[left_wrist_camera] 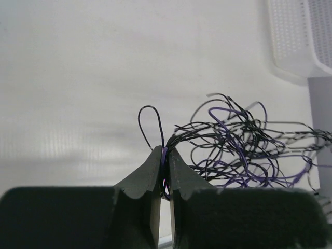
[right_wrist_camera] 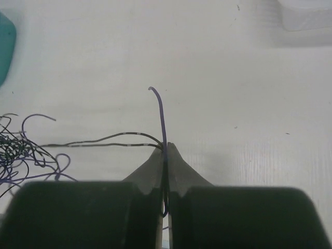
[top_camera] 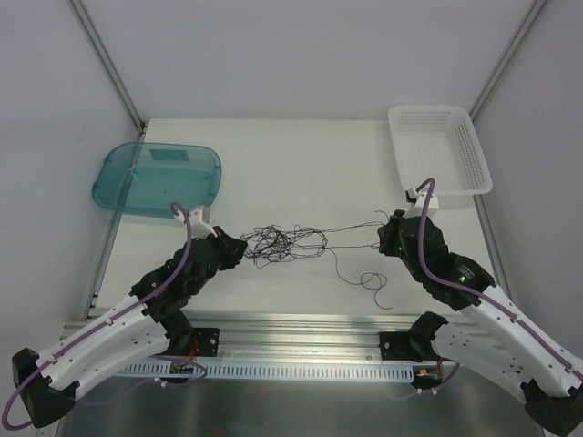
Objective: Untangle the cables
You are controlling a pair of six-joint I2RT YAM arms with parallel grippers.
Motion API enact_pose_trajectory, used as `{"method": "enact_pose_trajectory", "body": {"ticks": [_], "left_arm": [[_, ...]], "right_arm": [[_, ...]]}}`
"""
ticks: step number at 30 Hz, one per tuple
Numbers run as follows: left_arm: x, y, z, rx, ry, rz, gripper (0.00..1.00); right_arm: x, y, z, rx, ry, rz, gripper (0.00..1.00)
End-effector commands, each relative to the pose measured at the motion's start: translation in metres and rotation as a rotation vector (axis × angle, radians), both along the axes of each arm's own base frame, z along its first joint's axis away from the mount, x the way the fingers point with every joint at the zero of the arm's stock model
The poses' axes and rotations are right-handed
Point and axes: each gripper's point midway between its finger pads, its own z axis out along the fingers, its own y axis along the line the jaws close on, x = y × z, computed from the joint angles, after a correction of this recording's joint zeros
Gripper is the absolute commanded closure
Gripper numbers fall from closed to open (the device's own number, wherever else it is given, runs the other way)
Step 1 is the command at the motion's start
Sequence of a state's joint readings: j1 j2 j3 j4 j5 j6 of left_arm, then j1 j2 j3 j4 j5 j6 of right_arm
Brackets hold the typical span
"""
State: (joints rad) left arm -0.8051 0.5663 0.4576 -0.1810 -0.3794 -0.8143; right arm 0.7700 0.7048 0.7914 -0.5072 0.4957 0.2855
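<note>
hold: left fingers (left_wrist_camera: 148, 179) clamped on strands at the tangle's left edge, right fingers (right_wrist_camera: 148, 174) pinched on strands at its right, likely to draw the knot apart | cables (top_camera: 287, 242): hair-thin bluish-black wires, curly snarl mid-desk (top_camera: 301, 173) between both arms, a few strands stretched rightward

Right claw (right_wrist_camera: 166, 148) tight around thin cables (right_wrist_camera: 162, 118), one purple end upright above the tips.

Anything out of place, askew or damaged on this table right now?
The translucent teal plastic tray sits slightly askew at the far left, its left end apparently overhanging the white table's edge. Nothing else stands out: the thin dark cables are simply knotted mid-table, nothing spilled or damaged.
</note>
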Motion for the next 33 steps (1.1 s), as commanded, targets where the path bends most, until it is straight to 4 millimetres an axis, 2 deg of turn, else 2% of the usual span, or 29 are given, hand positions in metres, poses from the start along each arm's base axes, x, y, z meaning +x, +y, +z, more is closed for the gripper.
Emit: {"method": "enact_pose_trajectory", "body": {"ticks": [1, 5, 8, 9, 11, 14, 18, 19, 20, 23, 24, 27, 29, 30, 31, 33], "left_arm": [[0.003, 0.045, -0.033, 0.143, 0.090, 0.211, 0.95], [0.004, 0.062, -0.051, 0.220, 0.163, 0.280, 0.95], [0.009, 0.072, -0.051, 0.247, 0.176, 0.320, 0.95], [0.011, 0.080, -0.051, 0.262, 0.178, 0.353, 0.95], [0.014, 0.084, -0.045, 0.262, 0.171, 0.362, 0.95], [0.016, 0.080, -0.040, 0.251, 0.167, 0.340, 0.94], [0.013, 0.069, -0.045, 0.273, 0.188, 0.254, 0.92], [0.012, 0.067, -0.048, 0.279, 0.197, 0.237, 0.91], [0.011, 0.067, -0.050, 0.291, 0.198, 0.224, 0.87], [0.009, 0.066, -0.051, 0.298, 0.200, 0.211, 0.84], [0.009, 0.066, -0.050, 0.296, 0.195, 0.206, 0.82], [0.009, 0.064, -0.044, 0.298, 0.178, 0.185, 0.77], [0.008, 0.061, -0.041, 0.291, 0.172, 0.165, 0.77], [0.009, 0.060, -0.039, 0.291, 0.169, 0.157, 0.77], [0.008, 0.059, -0.040, 0.293, 0.172, 0.149, 0.77], [0.007, 0.057, -0.043, 0.299, 0.183, 0.137, 0.77]], "right_arm": [[-0.001, -0.036, 0.039, -0.025, -0.090, -0.107, 0.99], [-0.004, -0.043, 0.067, -0.018, -0.149, -0.101, 0.99], [-0.005, -0.049, 0.082, -0.030, -0.176, -0.110, 0.99], [-0.005, -0.050, 0.085, -0.030, -0.183, -0.113, 0.99], [-0.005, -0.048, 0.083, -0.023, -0.186, -0.106, 0.99], [0.000, -0.040, 0.061, -0.046, -0.135, -0.093, 0.99], [0.003, -0.028, -0.006, -0.110, 0.016, -0.079, 0.97], [0.003, -0.025, -0.016, -0.102, 0.046, -0.082, 0.84], [0.003, -0.024, -0.032, -0.129, 0.086, -0.085, 0.77], [0.002, -0.025, -0.054, -0.189, 0.159, -0.094, 0.59], [0.003, -0.028, -0.053, -0.199, 0.169, -0.115, 0.47], [-0.001, -0.036, -0.059, -0.263, 0.221, -0.130, 0.41], [-0.001, -0.024, -0.053, -0.263, 0.219, -0.044, 0.40], [-0.002, -0.014, -0.051, -0.248, 0.217, 0.012, 0.39], [-0.008, 0.007, -0.052, -0.197, 0.240, 0.127, 0.37], [-0.009, 0.038, -0.046, -0.155, 0.206, 0.282, 0.34]]}}
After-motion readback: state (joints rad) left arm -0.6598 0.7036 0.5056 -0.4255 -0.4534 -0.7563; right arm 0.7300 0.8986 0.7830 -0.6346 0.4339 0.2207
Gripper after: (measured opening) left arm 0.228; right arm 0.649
